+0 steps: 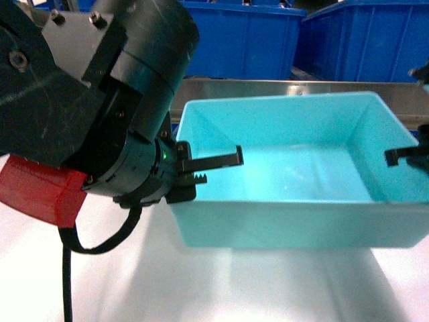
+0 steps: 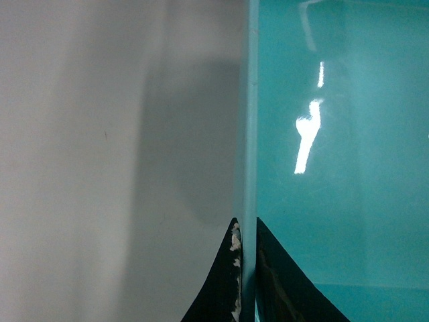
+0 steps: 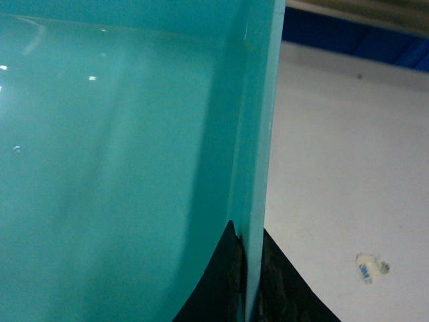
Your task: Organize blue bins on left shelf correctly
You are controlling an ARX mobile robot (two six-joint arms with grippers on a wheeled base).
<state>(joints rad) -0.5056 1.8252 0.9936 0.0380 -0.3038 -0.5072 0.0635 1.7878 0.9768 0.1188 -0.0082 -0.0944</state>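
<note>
The tub (image 1: 295,168), pale turquoise and empty, sits between the two grippers, held at both short walls over a white surface (image 1: 268,288). The left gripper (image 1: 211,168) is clamped on the tub's left wall: in the head view one finger reaches over the rim into the interior while the toothed one sits lower against the outside. The left wrist view confirms this (the thin wall edge runs straight up from between two dark fingers (image 2: 221,288), with the glossy interior on one side and the white surface on the other). The right gripper (image 1: 409,155) is likewise closed on the right wall; only its inner finger shows at the frame edge in the head view, but the right wrist view has the wall edge pinched between both fingers (image 3: 214,282). Beyond the tub, away from the grippers, a steel rail (image 1: 268,90) of the shelf runs across, with royal-blue crates (image 1: 241,37) standing behind it. A small pale mark (image 3: 370,267) lies on the white surface outside the right wall.
</note>
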